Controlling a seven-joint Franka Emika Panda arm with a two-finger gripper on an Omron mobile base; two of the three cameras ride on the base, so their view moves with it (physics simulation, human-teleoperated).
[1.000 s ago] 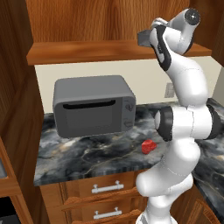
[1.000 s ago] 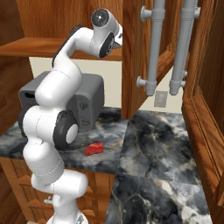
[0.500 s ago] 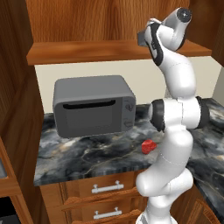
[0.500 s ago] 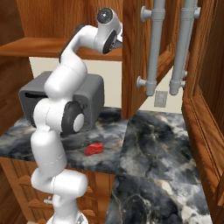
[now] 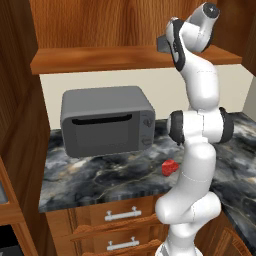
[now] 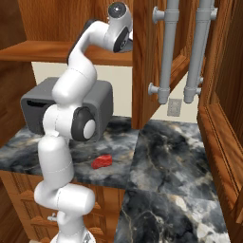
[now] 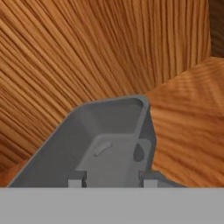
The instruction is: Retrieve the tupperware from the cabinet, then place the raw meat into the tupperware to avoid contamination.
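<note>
The tupperware (image 7: 109,131), a small grey open tub, sits on the wooden shelf (image 7: 188,122) of the cabinet (image 5: 115,59). My gripper (image 7: 113,179) hangs right over it, fingertips (image 7: 76,179) partly closed but still apart. One tip sits inside the tub and the other at its right wall, and no clamp shows. In the left base view the gripper (image 5: 161,44) reaches into the cabinet at shelf height. The raw meat (image 5: 170,167), a red lump, lies on the dark marble counter (image 5: 100,180) beside my arm; the right base view shows the meat (image 6: 102,161) too.
A big grey microwave (image 5: 107,122) stands on the counter under the shelf. The open cabinet door (image 6: 144,71) with long silver handles (image 6: 167,52) juts out right of my hand. Drawers (image 5: 122,215) lie below the counter edge.
The arm has straightened upward and the hand has pushed a little further into the cabinet. The meat and microwave have not moved.
</note>
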